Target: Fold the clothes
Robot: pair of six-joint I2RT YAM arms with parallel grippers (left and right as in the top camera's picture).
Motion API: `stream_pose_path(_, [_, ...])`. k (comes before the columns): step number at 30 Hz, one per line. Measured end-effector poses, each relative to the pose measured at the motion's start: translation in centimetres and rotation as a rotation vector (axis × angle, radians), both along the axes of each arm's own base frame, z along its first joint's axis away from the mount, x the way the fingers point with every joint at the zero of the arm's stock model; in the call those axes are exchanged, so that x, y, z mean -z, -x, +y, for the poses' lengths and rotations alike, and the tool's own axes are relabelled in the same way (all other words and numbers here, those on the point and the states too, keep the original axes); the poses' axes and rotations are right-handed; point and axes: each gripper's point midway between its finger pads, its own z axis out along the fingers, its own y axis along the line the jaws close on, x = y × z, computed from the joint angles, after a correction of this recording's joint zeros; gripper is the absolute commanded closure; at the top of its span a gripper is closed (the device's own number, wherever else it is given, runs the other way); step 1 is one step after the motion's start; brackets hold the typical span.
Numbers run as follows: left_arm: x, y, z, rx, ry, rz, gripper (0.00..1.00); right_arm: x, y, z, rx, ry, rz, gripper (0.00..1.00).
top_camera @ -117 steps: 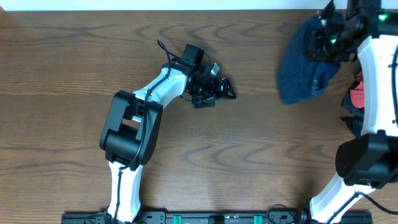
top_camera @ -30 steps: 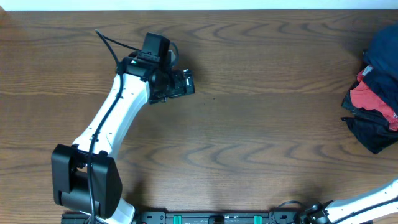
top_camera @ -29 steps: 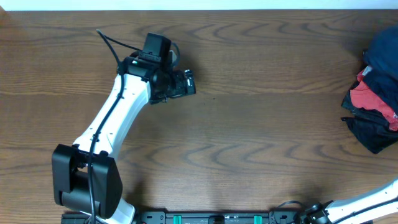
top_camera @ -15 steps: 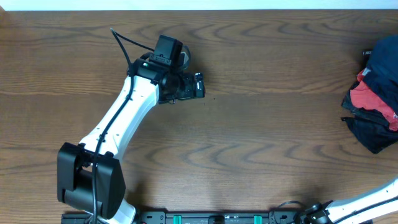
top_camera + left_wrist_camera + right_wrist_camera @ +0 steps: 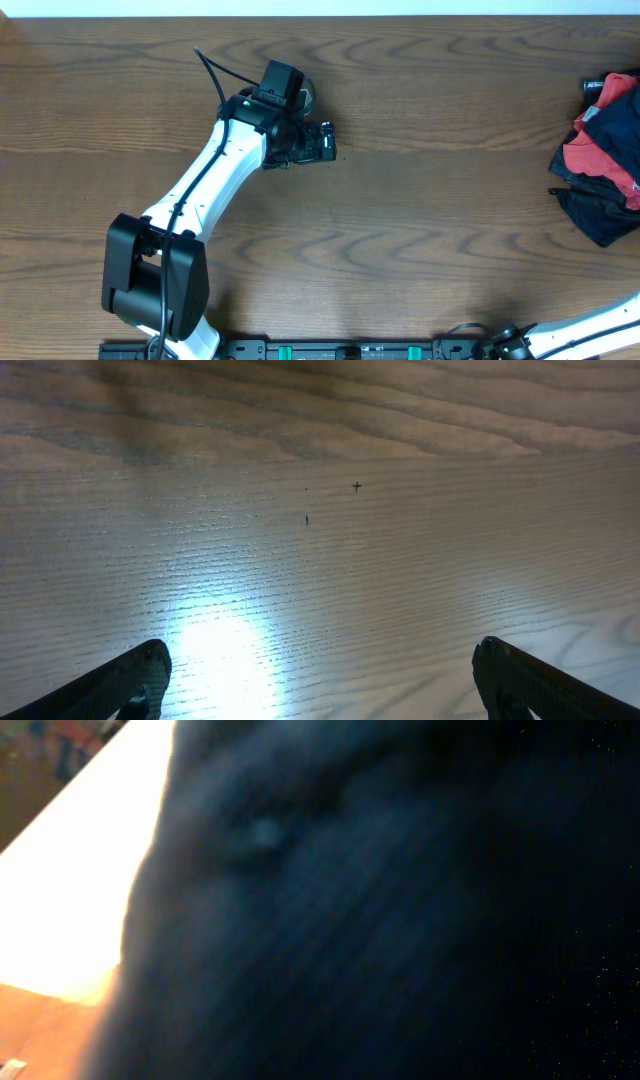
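Shorts of plain dark navy-blue fabric (image 5: pixel 400 920) are filling nearly the whole right wrist view, lying blurred and very close against the lens. A bright white band is showing past the cloth's left edge. Hems and legs are too blurred to make out.

Right claw is sitting fully closed. Its fingers are hidden behind the cloth, so a grip on the shorts cannot be confirmed. Of the right arm, only a white link (image 5: pixel 590 325) is showing in the overhead view, crossing the lower right corner.

Heap of red and dark garments (image 5: pixel 598 165) is lying at the right edge of the brown wood-grain worktop (image 5: pixel 420 230), partly cut off by the frame.

Left claw (image 5: pixel 327 142) is hanging over the upper middle of the worktop, well apart from the heap, at the end of the white left arm (image 5: pixel 205 190), which is reaching up from the lower left. Its jaws are standing wide apart and holding nothing. In the left wrist view the two black fingertips (image 5: pixel 120 678) are sitting at the bottom corners, with bare wood between them. A bright patch of glare (image 5: pixel 220 650) is lying on the wood near the left fingertip, and two small dark specks (image 5: pixel 356 486) are showing further out.
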Motion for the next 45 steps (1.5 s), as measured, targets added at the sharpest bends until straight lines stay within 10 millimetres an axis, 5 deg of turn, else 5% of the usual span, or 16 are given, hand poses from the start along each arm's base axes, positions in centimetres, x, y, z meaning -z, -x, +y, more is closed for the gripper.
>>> stream_pose_path(7, [0.0,-0.2,-0.1,0.0,0.003,-0.007,0.02,4.1,-0.3,-1.6,0.041,-0.059,0.092,0.99])
stream_pose_path(14, [-0.1,-0.2,-0.1,0.0,0.003,-0.007,0.02,14.1,-0.3,-4.0,0.112,-0.229,0.293,0.99])
stream_pose_path(19, [-0.1,-0.1,-0.1,0.001,0.006,-0.006,0.02,19.3,0.2,-4.1,0.123,-0.331,0.388,0.98])
stream_pose_path(20, [-0.1,-0.1,-0.1,0.001,0.006,-0.006,0.02,19.8,0.2,-4.1,0.123,-0.343,0.396,0.89])
stream_pose_path(21, [-0.1,-0.1,-0.1,0.001,0.006,-0.006,0.02,20.1,0.3,-4.0,0.125,-0.358,0.404,0.53])
stream_pose_path(22, [-0.1,-0.1,-0.1,0.001,0.006,-0.006,0.02,20.3,0.3,-3.9,0.126,-0.367,0.409,0.01])
stream_pose_path(38, [-0.2,-0.5,-0.3,0.002,0.013,-0.022,0.02,20.3,0.7,-4.1,0.162,-0.318,0.477,0.01])
stream_pose_path(41, [-0.4,-0.6,-0.5,0.006,0.027,-0.027,0.02,18.3,0.1,-3.8,0.174,-0.232,0.489,0.01])
stream_pose_path(45, [-0.6,-0.9,-1.0,0.016,0.05,-0.04,0.02,12.7,-1.1,-2.4,0.2,-0.051,0.487,0.01])
